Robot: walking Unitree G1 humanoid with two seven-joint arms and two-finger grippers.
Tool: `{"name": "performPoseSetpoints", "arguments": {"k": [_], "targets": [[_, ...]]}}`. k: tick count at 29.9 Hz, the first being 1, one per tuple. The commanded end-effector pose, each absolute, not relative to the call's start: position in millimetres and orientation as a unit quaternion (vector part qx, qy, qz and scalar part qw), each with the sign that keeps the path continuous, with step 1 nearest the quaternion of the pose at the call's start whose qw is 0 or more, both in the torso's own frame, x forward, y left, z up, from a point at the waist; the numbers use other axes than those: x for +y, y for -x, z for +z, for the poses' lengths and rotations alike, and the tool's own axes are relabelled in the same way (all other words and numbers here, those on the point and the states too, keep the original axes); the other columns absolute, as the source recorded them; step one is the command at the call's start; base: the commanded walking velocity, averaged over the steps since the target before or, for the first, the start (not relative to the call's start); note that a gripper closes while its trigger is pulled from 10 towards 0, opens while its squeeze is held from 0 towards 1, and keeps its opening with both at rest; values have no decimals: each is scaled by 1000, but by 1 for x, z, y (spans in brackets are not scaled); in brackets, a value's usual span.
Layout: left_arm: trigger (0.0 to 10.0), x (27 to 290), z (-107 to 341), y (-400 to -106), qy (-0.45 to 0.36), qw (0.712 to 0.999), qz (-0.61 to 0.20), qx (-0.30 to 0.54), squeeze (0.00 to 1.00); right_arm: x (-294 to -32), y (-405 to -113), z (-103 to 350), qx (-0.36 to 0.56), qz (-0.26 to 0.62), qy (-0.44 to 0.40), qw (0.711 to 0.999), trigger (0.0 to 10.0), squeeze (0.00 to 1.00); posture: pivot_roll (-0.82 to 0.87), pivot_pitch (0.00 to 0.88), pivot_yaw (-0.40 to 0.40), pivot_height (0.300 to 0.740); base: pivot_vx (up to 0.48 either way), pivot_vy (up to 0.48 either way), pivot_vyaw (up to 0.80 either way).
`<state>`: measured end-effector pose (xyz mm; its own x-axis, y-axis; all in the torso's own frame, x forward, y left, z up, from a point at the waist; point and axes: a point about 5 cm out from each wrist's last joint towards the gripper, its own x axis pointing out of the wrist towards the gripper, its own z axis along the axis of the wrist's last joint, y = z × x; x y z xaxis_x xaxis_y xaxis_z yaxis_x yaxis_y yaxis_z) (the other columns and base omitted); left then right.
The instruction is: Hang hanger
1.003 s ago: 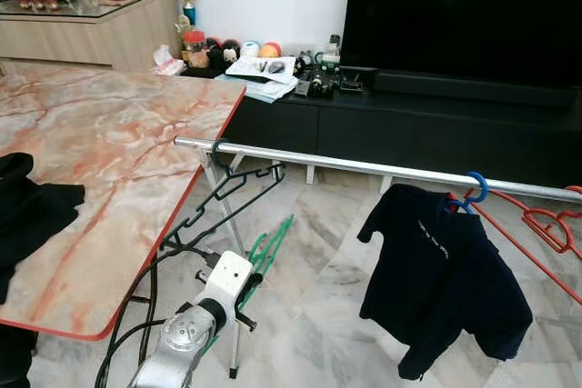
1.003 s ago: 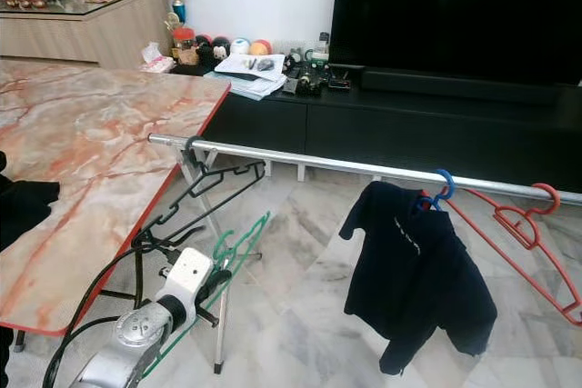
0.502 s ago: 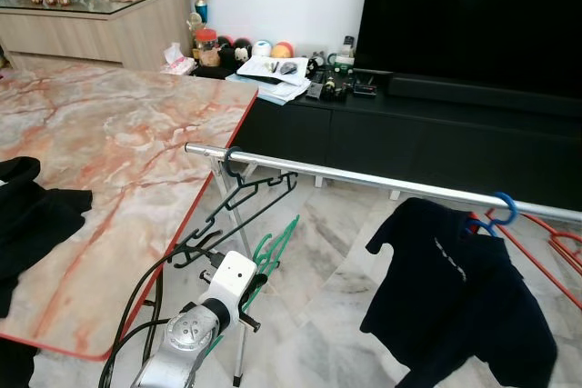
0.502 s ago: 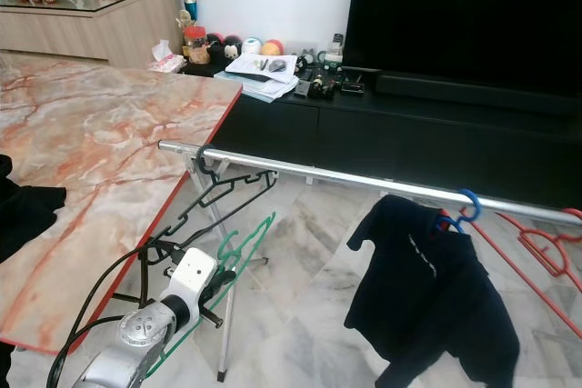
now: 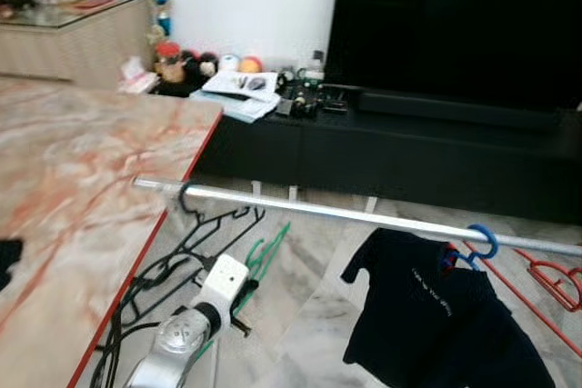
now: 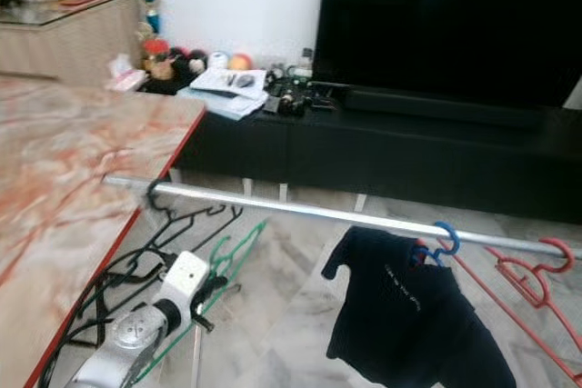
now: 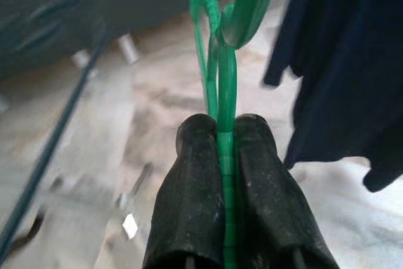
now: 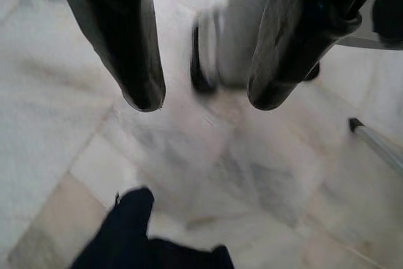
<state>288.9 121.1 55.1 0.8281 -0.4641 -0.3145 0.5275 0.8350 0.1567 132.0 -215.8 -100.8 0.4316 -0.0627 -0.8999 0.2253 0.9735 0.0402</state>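
Both eye views were softly blurred throughout under even, bright daylight. The TV (image 5: pixel 455 24) stayed black, upper right. The right wrist view was smeared at centre.

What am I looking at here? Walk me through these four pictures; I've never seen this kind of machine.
This is a walking humanoid robot in a living room. The two wide pictures come from the twin cameras in its head, looking down and forward. The silver limb at the bottom is its left arm. The two close-up pictures come from cameras on its wrists.

The left gripper is shut on a green hanger, pinched between its two black fingers. The right gripper is open, pointing down at the marble floor.

Ahead runs a silver clothes rail. On it hang a black hanger, a dark T-shirt on a blue hanger, and a red hanger. A marble-topped table stands on the left.
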Motion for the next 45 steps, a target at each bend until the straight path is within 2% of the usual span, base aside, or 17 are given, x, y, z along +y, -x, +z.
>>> {"name": "performPoseSetpoints", "arguments": {"k": [1,3,8,14,29,37,45], "targets": [[10000,110,57,-287,-111,942,-290,128,0,-221,-129,-101,531,-87,-69,840,10000,0,26,0,-30,740,0,0,0],[10000,103,57,-282,-118,928,-329,125,0,-221,-129,-101,532,-83,-68,840,10000,0,25,0,-31,740,0,0,0],[10000,102,58,-282,-141,921,-342,122,0,-220,-129,-101,532,-81,-67,840,10000,0,26,0,-32,740,0,0,0],[10000,98,71,-288,-136,924,-346,90,0,-221,-130,-100,532,-78,-65,841,10000,0,27,0,-38,740,0,0,0],[10000,101,83,-310,-141,943,-292,74,0,-221,-133,-99,523,-75,-66,847,10000,0,24,0,-53,740,0,0,0],[10000,99,87,-322,-122,961,-234,79,0,-222,-133,-99,523,-71,-62,847,10000,0,17,0,-60,740,0,0,0],[10000,97,79,-326,-124,967,-191,117,0,-223,-133,-99,524,-70,-61,847,10000,0,17,0,-65,740,0,0,0]]}}
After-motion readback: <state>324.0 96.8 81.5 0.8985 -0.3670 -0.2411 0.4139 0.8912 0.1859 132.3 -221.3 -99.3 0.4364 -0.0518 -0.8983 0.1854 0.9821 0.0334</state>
